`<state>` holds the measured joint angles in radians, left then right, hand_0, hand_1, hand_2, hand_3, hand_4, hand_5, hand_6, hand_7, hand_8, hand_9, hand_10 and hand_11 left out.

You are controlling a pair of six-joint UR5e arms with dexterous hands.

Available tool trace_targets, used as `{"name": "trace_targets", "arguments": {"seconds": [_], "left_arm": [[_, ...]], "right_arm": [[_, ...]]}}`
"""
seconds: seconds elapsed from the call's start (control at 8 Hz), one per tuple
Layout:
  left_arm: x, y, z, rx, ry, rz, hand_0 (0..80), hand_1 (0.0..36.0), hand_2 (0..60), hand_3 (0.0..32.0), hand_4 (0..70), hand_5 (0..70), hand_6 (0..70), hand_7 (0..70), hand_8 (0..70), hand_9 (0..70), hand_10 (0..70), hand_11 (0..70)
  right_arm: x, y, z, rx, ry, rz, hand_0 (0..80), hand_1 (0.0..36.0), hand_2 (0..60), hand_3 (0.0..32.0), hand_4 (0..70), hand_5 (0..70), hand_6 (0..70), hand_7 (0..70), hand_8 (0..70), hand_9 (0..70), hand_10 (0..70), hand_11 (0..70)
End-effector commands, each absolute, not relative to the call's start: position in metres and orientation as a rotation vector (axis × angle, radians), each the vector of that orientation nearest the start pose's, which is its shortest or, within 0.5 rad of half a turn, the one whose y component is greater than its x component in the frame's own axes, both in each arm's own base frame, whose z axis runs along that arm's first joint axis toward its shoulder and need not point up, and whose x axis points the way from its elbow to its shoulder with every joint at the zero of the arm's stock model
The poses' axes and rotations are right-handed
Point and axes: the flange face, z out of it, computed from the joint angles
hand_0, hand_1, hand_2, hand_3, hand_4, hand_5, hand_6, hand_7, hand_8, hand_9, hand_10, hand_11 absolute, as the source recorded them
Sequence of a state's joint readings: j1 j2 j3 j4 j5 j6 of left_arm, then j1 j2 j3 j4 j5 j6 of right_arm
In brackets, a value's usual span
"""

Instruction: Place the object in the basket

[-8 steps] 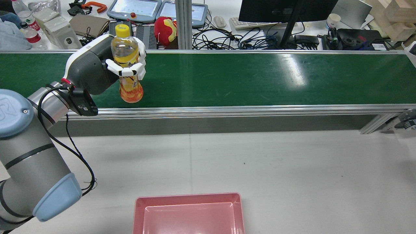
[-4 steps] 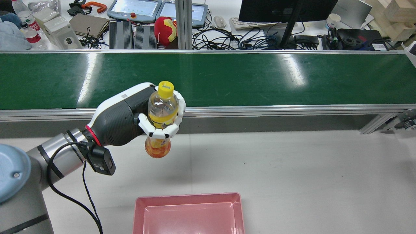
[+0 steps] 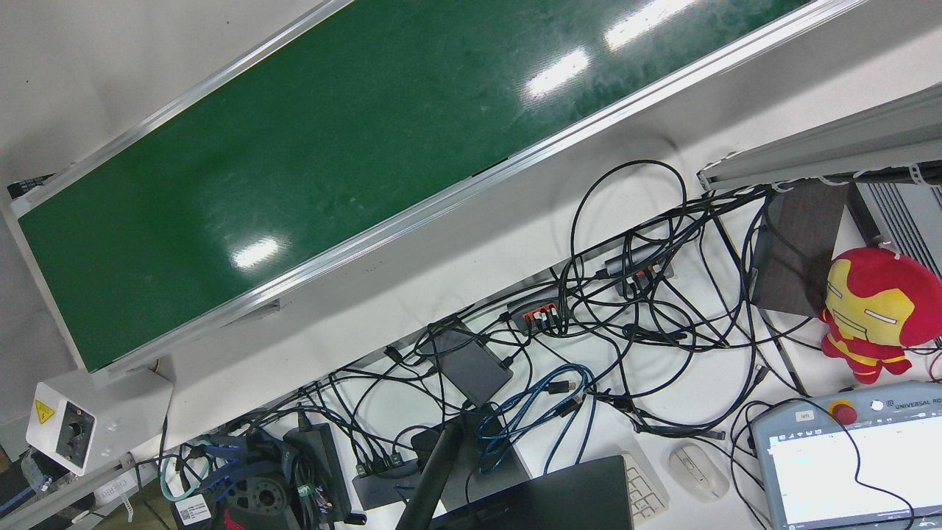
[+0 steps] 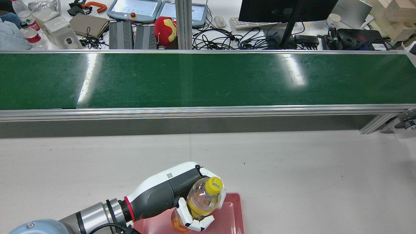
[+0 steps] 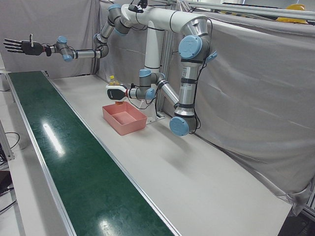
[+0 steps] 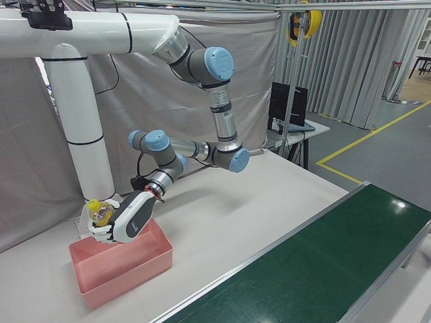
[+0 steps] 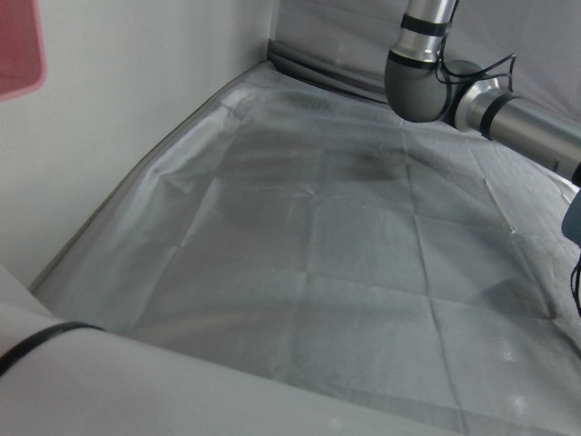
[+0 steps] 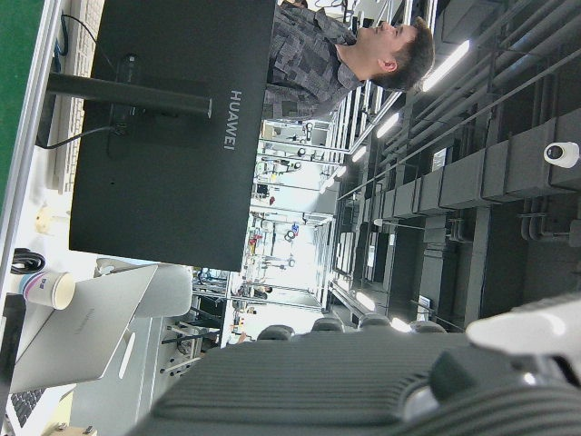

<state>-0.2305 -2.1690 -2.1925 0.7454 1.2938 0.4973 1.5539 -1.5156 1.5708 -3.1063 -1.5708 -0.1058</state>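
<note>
Though no arm in front view, shows green conveyor belt [image 3: 331, 147] running diagonally w/ nothing on it, plus desk clutter beside it: black cable tangle [image 3: 633, 294], red-yellow plush toy [image 3: 872, 309], white mouse [image 3: 698, 471], teach pendant [image 3: 854, 456]. Rear view: left hand [image 4: 169, 195] reaches in from bottom left, fingers wrapped round mid-body of a clear drink bottle [image 4: 203, 203], yellow liquid, yellow cap [image 4: 214, 186] up and leaning toward cam, orange base lowest; bottle sits over middle of pink basket [image 4: 232, 211] at bottom edge; can't tell from here whether base touches basket floor. Belt [image 4: 208, 79] bare across the view, white table [image 4: 292, 169] between belt and basket. Left-front view: left hand [image 5: 114, 93] level w/ bottle [image 5: 114, 78] gripped, held over basket [image 5: 129, 125], basket on table well apart from belt; right hand [image 5: 19, 46] high at top left, beyond belt's far end, fingers spread wide, holding nothing. Right-front view: left hand [image 6: 128, 219] angled down, fingers closed round bottle [image 6: 100, 214], bottle above basket, clear of basket floor. Left hand view: grey creased cloth backdrop, arm elbow joint [image 7: 422, 73] at top, sliver of pink basket [image 7: 20, 45] top left; no fingers or bottle visible here. Right hand view: on its side, black Huawei monitor [image 8: 172, 136], paper cup [image 8: 45, 289], a person past the monitor; finger state not readable in this one.
</note>
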Motion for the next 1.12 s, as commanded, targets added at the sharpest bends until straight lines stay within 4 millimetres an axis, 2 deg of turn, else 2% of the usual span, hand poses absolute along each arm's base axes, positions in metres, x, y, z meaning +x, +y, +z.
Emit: {"name": "trace_targets", "arguments": {"seconds": [0.0,0.12,0.25,0.38,0.5,0.62,0.75,0.88,1.0], "left_arm": [[0.497,-0.253,0.216,-0.678,2.002,-1.028,58.8,36.0,60.0,0.0,70.0,70.0,70.0,70.0,70.0,70.0,70.0,70.0],[0.504,-0.253,0.225,-0.641,1.974,-1.023,56.0,36.0,60.0,0.0,70.0,70.0,70.0,70.0,70.0,70.0,63.7,70.0],[0.503,-0.251,0.231,-0.617,1.937,-1.03,50.5,35.7,60.0,0.0,70.0,70.0,70.0,62.8,70.0,70.0,54.3,70.0],[0.501,-0.252,0.238,-0.595,1.902,-1.042,46.4,35.6,60.0,0.0,53.2,56.3,38.5,36.7,55.9,70.0,40.6,57.9],[0.498,-0.252,0.25,-0.584,1.882,-1.05,52.7,27.1,60.0,0.0,36.9,49.8,21.5,27.6,44.2,57.3,33.5,49.1],[0.496,-0.252,0.253,-0.579,1.877,-1.051,60.4,19.9,9.8,0.0,21.6,46.6,11.6,20.0,31.5,42.5,25.7,39.2],[0.493,-0.253,0.26,-0.573,1.868,-1.057,67.9,16.6,0.0,0.0,14.6,46.0,6.8,14.7,24.5,33.4,22.0,34.2],[0.492,-0.253,0.271,-0.572,1.862,-1.058,78.4,14.2,0.0,0.0,9.6,45.1,2.7,8.8,21.3,28.4,17.9,28.4],[0.492,-0.253,0.27,-0.581,1.869,-1.059,80.0,14.1,0.0,0.0,4.0,40.8,0.0,3.8,19.3,24.9,13.7,22.4]], "right_arm": [[0.124,-0.526,0.655,-0.106,2.382,-2.17,0.0,0.0,0.0,0.0,0.0,0.0,0.0,0.0,0.0,0.0,0.0,0.0],[0.124,-0.526,0.655,-0.106,2.382,-2.17,0.0,0.0,0.0,0.0,0.0,0.0,0.0,0.0,0.0,0.0,0.0,0.0],[0.124,-0.525,0.655,-0.106,2.38,-2.172,0.0,0.0,0.0,0.0,0.0,0.0,0.0,0.0,0.0,0.0,0.0,0.0],[0.124,-0.525,0.655,-0.106,2.38,-2.172,0.0,0.0,0.0,0.0,0.0,0.0,0.0,0.0,0.0,0.0,0.0,0.0],[0.124,-0.525,0.655,-0.106,2.38,-2.172,0.0,0.0,0.0,0.0,0.0,0.0,0.0,0.0,0.0,0.0,0.0,0.0],[0.124,-0.525,0.655,-0.106,2.38,-2.172,0.0,0.0,0.0,0.0,0.0,0.0,0.0,0.0,0.0,0.0,0.0,0.0],[0.124,-0.525,0.655,-0.106,2.38,-2.172,0.0,0.0,0.0,0.0,0.0,0.0,0.0,0.0,0.0,0.0,0.0,0.0],[0.124,-0.526,0.655,-0.106,2.382,-2.17,0.0,0.0,0.0,0.0,0.0,0.0,0.0,0.0,0.0,0.0,0.0,0.0],[0.124,-0.525,0.655,-0.106,2.38,-2.172,0.0,0.0,0.0,0.0,0.0,0.0,0.0,0.0,0.0,0.0,0.0,0.0]]}}
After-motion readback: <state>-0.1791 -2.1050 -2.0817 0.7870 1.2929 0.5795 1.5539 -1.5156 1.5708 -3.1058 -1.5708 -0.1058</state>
